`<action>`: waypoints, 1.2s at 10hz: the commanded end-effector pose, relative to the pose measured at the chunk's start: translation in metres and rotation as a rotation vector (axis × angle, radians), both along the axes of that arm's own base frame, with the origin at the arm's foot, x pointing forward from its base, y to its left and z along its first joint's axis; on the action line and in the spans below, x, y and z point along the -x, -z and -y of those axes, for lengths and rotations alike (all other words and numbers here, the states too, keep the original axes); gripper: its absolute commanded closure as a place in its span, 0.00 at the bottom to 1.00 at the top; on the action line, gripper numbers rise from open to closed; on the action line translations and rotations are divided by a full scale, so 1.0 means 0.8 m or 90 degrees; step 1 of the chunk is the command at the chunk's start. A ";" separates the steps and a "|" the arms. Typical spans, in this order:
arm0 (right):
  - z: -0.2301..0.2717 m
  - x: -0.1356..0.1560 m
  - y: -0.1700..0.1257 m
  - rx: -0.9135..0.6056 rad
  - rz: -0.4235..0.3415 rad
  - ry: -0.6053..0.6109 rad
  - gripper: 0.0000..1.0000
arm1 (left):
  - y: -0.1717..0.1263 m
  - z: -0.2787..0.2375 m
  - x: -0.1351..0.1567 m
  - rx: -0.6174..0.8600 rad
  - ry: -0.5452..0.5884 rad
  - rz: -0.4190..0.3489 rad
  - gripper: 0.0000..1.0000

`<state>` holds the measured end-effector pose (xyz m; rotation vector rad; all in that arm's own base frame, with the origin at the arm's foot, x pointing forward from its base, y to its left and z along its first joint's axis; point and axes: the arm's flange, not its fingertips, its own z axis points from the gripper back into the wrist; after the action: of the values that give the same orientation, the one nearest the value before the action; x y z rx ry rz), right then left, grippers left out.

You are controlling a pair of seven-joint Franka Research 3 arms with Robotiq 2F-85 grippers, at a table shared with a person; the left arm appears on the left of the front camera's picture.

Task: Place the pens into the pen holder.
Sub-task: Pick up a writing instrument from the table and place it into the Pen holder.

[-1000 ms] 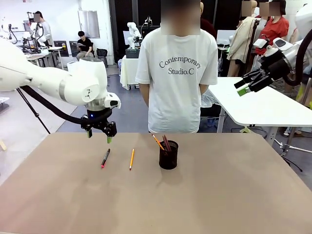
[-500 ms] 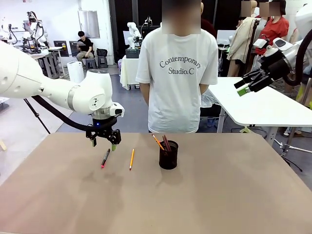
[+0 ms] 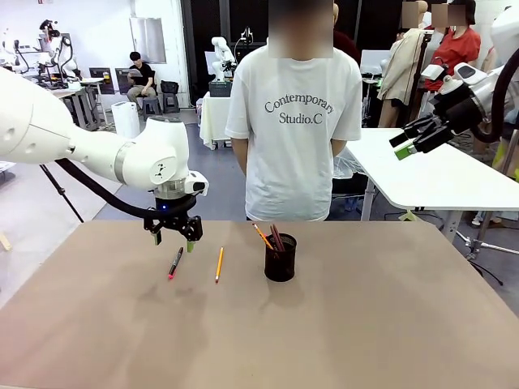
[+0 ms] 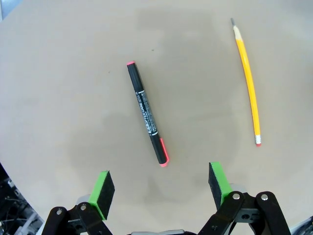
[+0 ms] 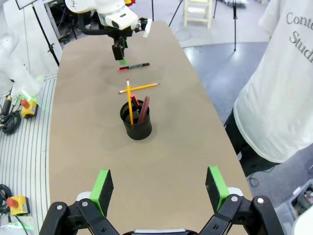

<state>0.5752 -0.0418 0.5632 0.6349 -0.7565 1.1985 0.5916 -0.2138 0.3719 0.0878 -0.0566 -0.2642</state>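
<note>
A black pen with pinkish-red ends [image 3: 175, 262] [image 4: 147, 113] [image 5: 133, 65] lies on the brown table [image 3: 259, 340], with a yellow pencil [image 3: 219, 264] [image 4: 247, 76] [image 5: 139, 88] beside it. My left gripper [image 3: 173, 241] [image 4: 161, 188] hangs open just above the black pen, nothing between its fingers. To the right stands the black mesh pen holder [image 3: 280, 258] [image 5: 136, 119], with several pens and a pencil sticking out of it. My right gripper [image 3: 403, 146] [image 5: 157, 188] is open, raised high at the far right, off the table.
A person in a white T-shirt [image 3: 293, 121] stands at the far edge of the table, hands behind the back. A white table [image 3: 438, 174] stands at the right behind.
My left gripper has moved right and come down toward the black pen, then nearly stopped. The right arm, pens and holder have not moved.
</note>
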 end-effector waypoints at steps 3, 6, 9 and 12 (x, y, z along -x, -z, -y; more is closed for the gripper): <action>-0.003 0.001 -0.003 -0.002 -0.003 0.009 0.00 | 0.026 0.001 -0.040 -0.023 -0.035 -0.011 0.00; -0.003 0.001 -0.003 -0.002 -0.003 0.009 0.00 | 0.036 -0.004 -0.069 -0.014 -0.030 -0.018 0.00; -0.003 0.001 -0.003 -0.002 -0.003 0.009 0.00 | 0.050 -0.002 -0.089 -0.033 -0.047 -0.010 0.00; -0.003 0.001 -0.003 -0.002 -0.003 0.009 0.00 | 0.059 -0.002 -0.103 -0.017 -0.052 -0.022 0.00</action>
<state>0.5752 -0.0418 0.5631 0.6350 -0.7564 1.1985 0.6663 -0.2125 0.3222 0.1027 -0.0220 -0.1972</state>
